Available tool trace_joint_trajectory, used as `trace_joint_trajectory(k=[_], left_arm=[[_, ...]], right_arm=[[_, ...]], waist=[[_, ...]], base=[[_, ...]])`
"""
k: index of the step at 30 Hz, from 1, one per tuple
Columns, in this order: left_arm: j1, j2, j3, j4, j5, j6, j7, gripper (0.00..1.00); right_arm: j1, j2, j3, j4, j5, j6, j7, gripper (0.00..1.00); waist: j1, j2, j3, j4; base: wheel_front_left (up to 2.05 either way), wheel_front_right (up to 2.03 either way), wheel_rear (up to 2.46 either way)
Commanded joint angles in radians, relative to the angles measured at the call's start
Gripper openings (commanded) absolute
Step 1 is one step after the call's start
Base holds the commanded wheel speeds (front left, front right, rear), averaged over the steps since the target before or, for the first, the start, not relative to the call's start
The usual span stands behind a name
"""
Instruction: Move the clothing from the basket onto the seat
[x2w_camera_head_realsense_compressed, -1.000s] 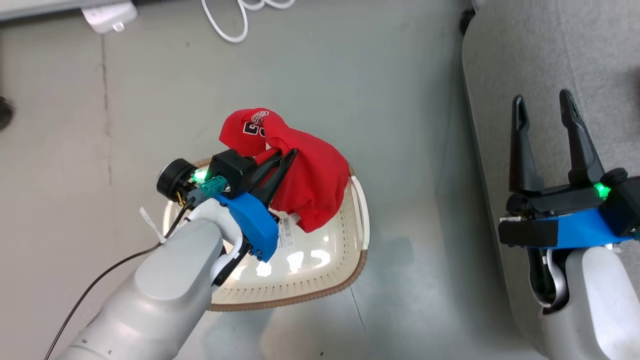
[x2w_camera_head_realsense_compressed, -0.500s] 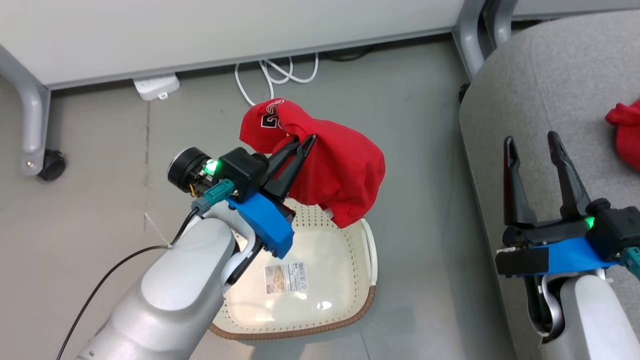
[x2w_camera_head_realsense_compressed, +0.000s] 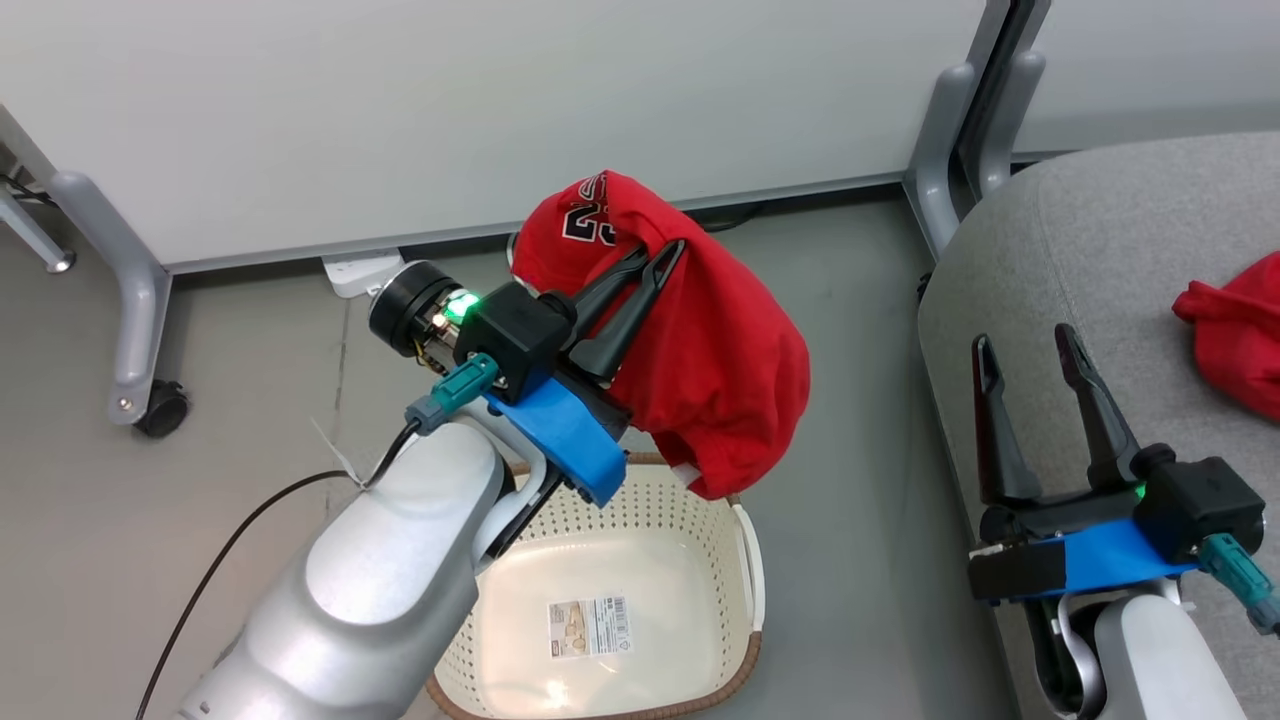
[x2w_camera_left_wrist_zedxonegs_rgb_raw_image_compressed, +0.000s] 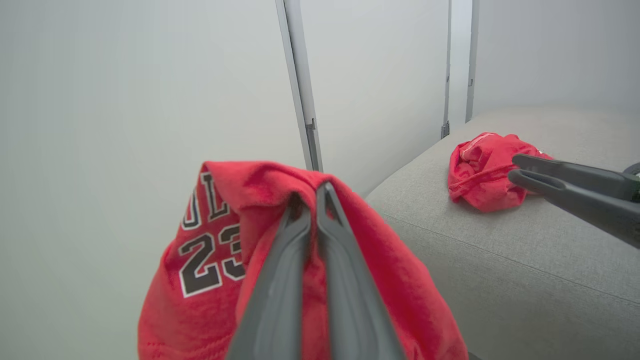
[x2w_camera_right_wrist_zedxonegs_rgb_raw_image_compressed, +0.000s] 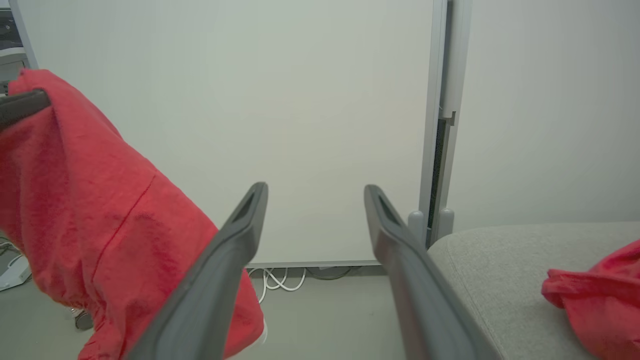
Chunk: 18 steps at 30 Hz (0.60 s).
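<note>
The left fingers (x2w_camera_head_realsense_compressed: 632, 318) are pinching 1 red garment (x2w_camera_head_realsense_compressed: 735, 370), holding it in the air over the far rim of the basket (x2w_camera_head_realsense_compressed: 690, 505). The basket is sitting on the floor (x2w_camera_head_realsense_compressed: 250, 430), its paper label (x2w_camera_head_realsense_compressed: 590, 627) showing. The right fingers (x2w_camera_head_realsense_compressed: 1095, 400) are standing spread, gripping nothing, over the edge of the grey seat (x2w_camera_head_realsense_compressed: 1100, 240). A 2nd red garment (x2w_camera_head_realsense_compressed: 1235, 335) is lying on the seat.

Head camera: high, tilted steeply down at the floor; basket (x2w_camera_head_realsense_compressed: 690, 500) low centre, seat (x2w_camera_head_realsense_compressed: 1100, 260) at right, wall panel (x2w_camera_head_realsense_compressed: 500, 100) across the top. Left wrist camera: close behind the left gripper (x2w_camera_left_wrist_zedxonegs_rgb_raw_image_compressed: 314, 192), facing about level, held garment (x2w_camera_left_wrist_zedxonegs_rgb_raw_image_compressed: 200, 260) very near. Right wrist camera: behind the right gripper (x2w_camera_right_wrist_zedxonegs_rgb_raw_image_compressed: 315, 192), level toward the wall panel. All three share held garment, seat, and the second garment (x2w_camera_head_realsense_compressed: 1235, 330) on it.
</note>
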Motion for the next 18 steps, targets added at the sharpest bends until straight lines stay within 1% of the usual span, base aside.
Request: trace_joint_trajectory(k=[1, 12, 18], left_arm=[[0.003, 0.001, 0.003, -0.006, 0.004, -0.001, -0.003, 0.00], [0.015, -0.004, 0.006, -0.032, 0.009, 0.001, -0.003, 0.00], [0.015, -0.003, 0.005, -0.034, 0.010, 0.005, -0.003, 0.00]], right_arm=[[0.016, 0.004, 0.002, 0.002, 0.001, -0.001, -0.001, 1.00], [0.027, 0.007, 0.028, -0.002, 0.002, -0.001, -0.001, 1.00], [0.003, -0.010, 0.084, -0.022, -0.001, -0.001, -0.001, 1.00]], waist=[[0.0001, 0.0000, -0.010, 0.003], [0.0001, 0.0000, -0.041, 0.004], [0.0001, 0.0000, -0.033, 0.001]], base=[[0.00, 0.00, 0.00], [0.00, 0.00, 0.00], [0.00, 0.00, 0.00]])
